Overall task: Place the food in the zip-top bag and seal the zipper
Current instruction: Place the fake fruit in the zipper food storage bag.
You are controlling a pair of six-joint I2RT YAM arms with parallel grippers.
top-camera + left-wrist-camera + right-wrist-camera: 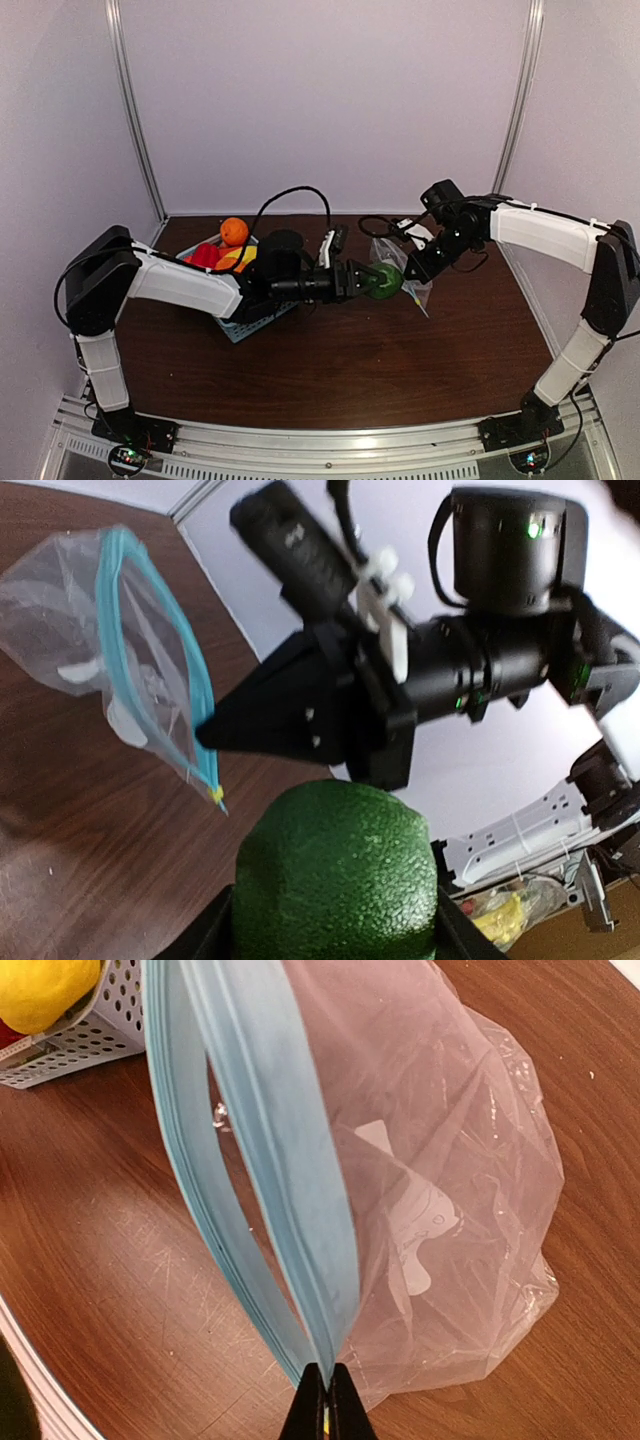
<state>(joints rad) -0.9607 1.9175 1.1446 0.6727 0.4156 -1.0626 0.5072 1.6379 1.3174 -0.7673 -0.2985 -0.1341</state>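
1. The left jaws are gripping a dark green toy fruit [383, 281] by its sides, holding it above the surface [340, 370] near the middle, just left of the bag's mouth.
2. The right jaws are pinching tight on one end of the zipper [270, 1140], lifting that edge of the zip-top bag [450, 1190] while the crinkled body is resting on the surface, right of the middle.
3. The zipper's two light-blue strips are bowing apart, leaving the mouth gaping, and are meeting only at the ends.
4. A light-blue lattice basket [245, 325] is sitting left of the middle, partly under the left arm, carrying an orange fruit [234, 231], a red piece [205, 255] and a yellow piece [40, 990].
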